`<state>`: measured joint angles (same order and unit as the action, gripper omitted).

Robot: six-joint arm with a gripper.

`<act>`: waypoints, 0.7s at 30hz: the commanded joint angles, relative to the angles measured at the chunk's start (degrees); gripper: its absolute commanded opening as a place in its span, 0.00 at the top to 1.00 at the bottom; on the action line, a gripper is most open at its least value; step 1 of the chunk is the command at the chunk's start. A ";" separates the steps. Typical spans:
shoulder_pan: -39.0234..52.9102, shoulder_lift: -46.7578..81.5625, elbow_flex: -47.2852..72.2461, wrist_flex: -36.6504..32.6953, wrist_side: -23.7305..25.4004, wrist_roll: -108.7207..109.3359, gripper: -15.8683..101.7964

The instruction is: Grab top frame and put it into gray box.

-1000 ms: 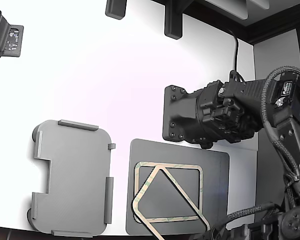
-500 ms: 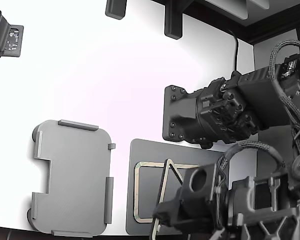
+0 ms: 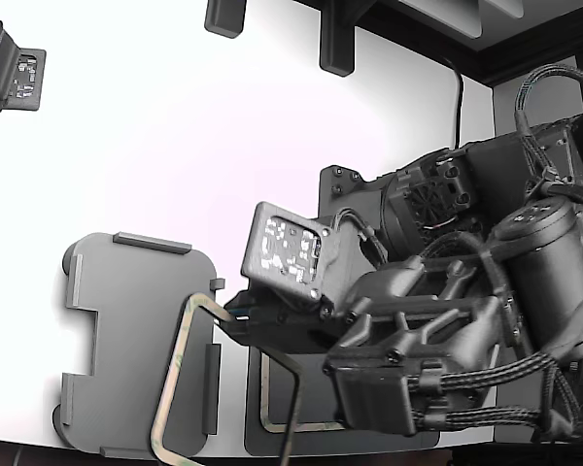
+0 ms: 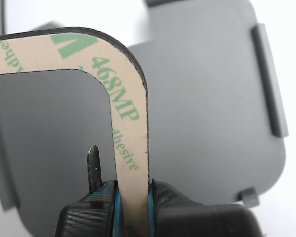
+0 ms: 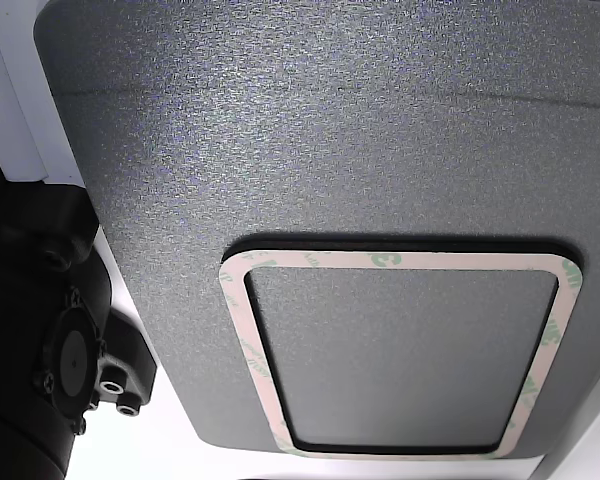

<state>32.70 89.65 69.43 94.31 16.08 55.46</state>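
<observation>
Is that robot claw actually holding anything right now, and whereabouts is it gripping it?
Yes. The gripper holds the top frame, its jaws pinched on one thin straight side just past a rounded corner, above the gray box.

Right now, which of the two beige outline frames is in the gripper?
The thin beige rounded-corner frame hanging tilted over the light gray tray: the gripper is clamped on one side. The other identical frame lies flat on the dark gray mat.

glossy white bench (image 3: 175, 146) filling most of the exterior view, soft glare across the middle, dark trim along the far edge, gray wall panel (image 3: 534, 107) at the exterior view's right
</observation>
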 commanded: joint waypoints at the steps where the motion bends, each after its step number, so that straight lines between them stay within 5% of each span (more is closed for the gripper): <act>1: -0.53 0.09 -1.14 0.53 3.87 28.39 0.98; 5: -1.76 -0.88 -0.88 0.53 -1.14 48.25 0.98; 21: -3.96 -5.01 3.34 0.53 -10.02 65.83 0.97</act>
<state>29.71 84.11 74.00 94.31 7.12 121.90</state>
